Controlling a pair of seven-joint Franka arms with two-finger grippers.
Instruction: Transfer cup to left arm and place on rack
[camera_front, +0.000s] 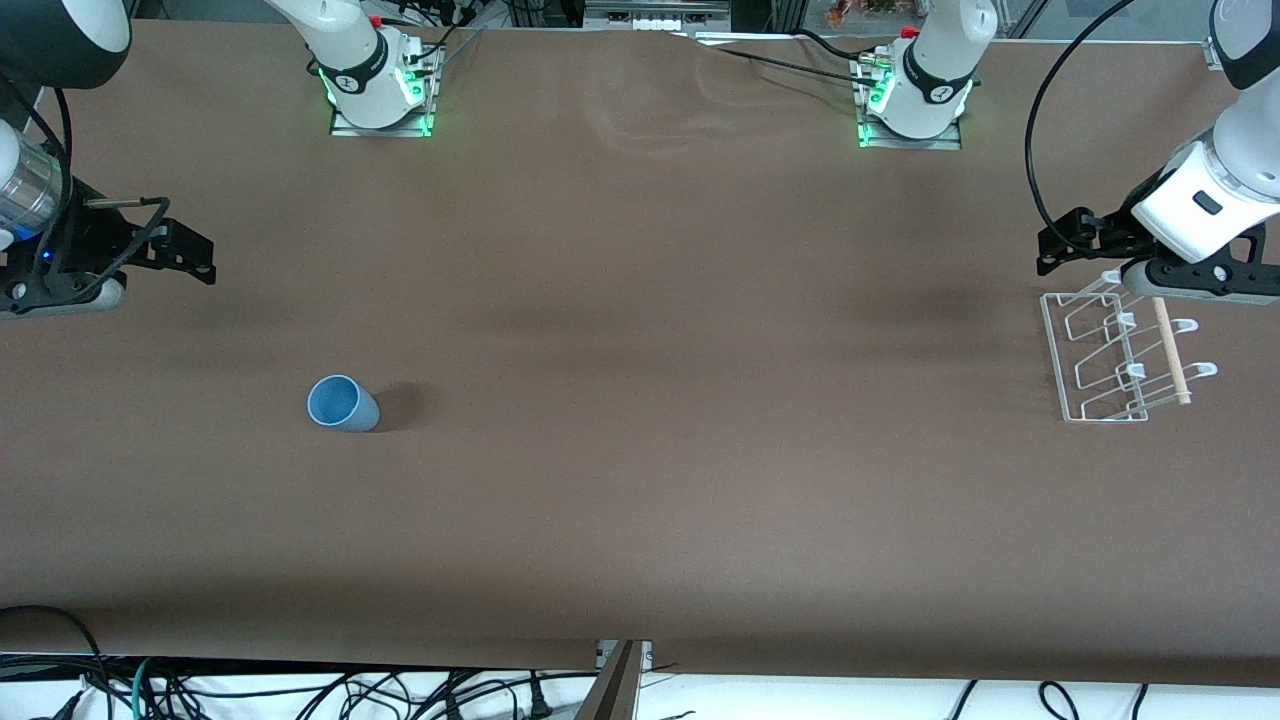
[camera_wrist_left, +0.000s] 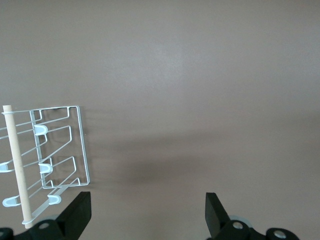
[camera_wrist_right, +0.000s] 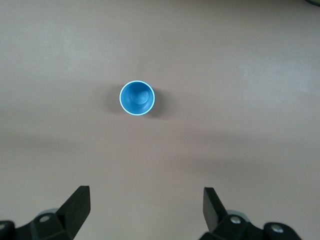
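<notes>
The light-blue cup (camera_front: 342, 404) stands upright on the brown table toward the right arm's end, mouth up. It also shows in the right wrist view (camera_wrist_right: 137, 98), apart from the fingers. My right gripper (camera_front: 193, 257) is open and empty, up over the table at that end, not over the cup; its own view (camera_wrist_right: 146, 197) shows bare table between the fingers. My left gripper (camera_front: 1053, 251) is open and empty, over the table just beside the rack (camera_front: 1118, 356). The rack, with its wooden dowel (camera_wrist_left: 16, 165), shows in the left wrist view (camera_wrist_left: 60, 150) beside the gripper (camera_wrist_left: 147, 200).
The two arm bases (camera_front: 378, 85) (camera_front: 912, 95) stand along the table edge farthest from the front camera. A black cable (camera_front: 1035, 150) loops above the left arm's end. Cables lie below the table's near edge (camera_front: 300, 690).
</notes>
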